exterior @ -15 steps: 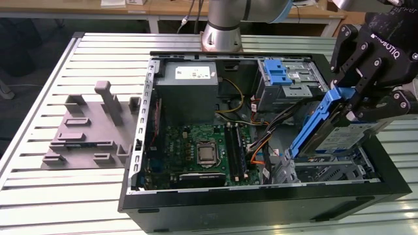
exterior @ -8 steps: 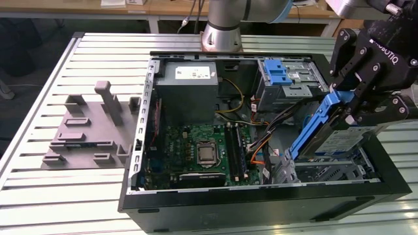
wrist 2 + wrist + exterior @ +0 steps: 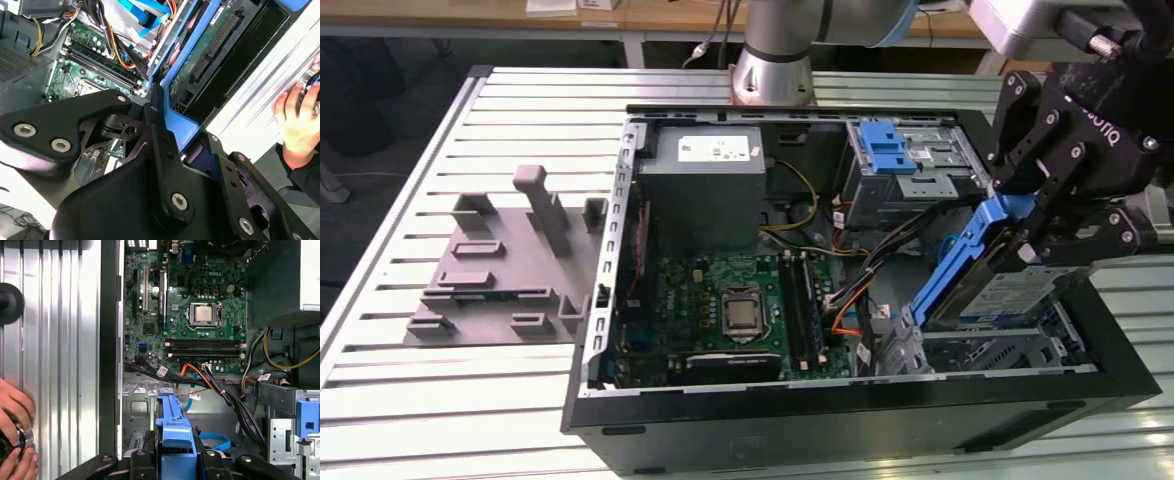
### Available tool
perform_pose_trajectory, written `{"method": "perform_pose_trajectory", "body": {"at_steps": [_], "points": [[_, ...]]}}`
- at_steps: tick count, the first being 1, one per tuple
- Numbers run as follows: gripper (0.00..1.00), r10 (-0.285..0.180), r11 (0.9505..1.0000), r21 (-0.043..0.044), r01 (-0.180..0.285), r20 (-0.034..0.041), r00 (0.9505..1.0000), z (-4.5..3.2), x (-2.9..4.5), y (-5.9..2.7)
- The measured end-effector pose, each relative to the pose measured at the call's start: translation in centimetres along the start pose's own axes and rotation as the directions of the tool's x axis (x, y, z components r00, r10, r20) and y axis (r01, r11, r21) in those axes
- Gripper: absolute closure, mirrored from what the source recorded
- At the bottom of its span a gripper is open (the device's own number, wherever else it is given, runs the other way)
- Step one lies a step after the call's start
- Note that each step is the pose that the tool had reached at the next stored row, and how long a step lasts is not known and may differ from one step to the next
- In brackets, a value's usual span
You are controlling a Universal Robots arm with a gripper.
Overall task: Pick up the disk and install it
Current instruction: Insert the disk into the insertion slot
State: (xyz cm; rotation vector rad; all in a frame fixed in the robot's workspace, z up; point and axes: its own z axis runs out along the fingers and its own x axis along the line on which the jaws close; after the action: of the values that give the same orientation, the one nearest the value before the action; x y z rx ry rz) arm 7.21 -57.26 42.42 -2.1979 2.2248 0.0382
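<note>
The disk (image 3: 1011, 292) hangs tilted over the open computer case (image 3: 854, 420). The gripper (image 3: 1051, 232) is clamped on its blue bracket (image 3: 958, 262).

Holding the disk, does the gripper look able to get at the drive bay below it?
Probably yes. The case lies open, the gripper is shut on the disk, which hangs tilted right above the bay, and the cables lie beside the bay, not over it.

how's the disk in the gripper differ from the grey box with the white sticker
The disk is smaller, blue-framed and tilted, clamped by the gripper; the grey box is larger, unframed and sits level inside the case. Both are metal with a label.
</note>
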Motion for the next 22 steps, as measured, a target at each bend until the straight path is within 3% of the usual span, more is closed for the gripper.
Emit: {"method": "perform_pose_trajectory", "body": {"at_steps": [13,15,16,22], "points": [[0.64,0.000,1.0000,-0.0001,0.000,-0.0002,1.0000,1.74,0.05,-0.02],[0.62,0.000,1.0000,-0.0001,0.000,0.0000,1.0000,2.04,0.06,-0.02],[0.56,0.000,1.0000,-0.0001,0.000,-0.0002,1.0000,2.19,0.06,-0.02],[0.58,0.000,1.0000,-0.0001,0.000,0.0002,1.0000,3.25,0.09,-0.03]]}}
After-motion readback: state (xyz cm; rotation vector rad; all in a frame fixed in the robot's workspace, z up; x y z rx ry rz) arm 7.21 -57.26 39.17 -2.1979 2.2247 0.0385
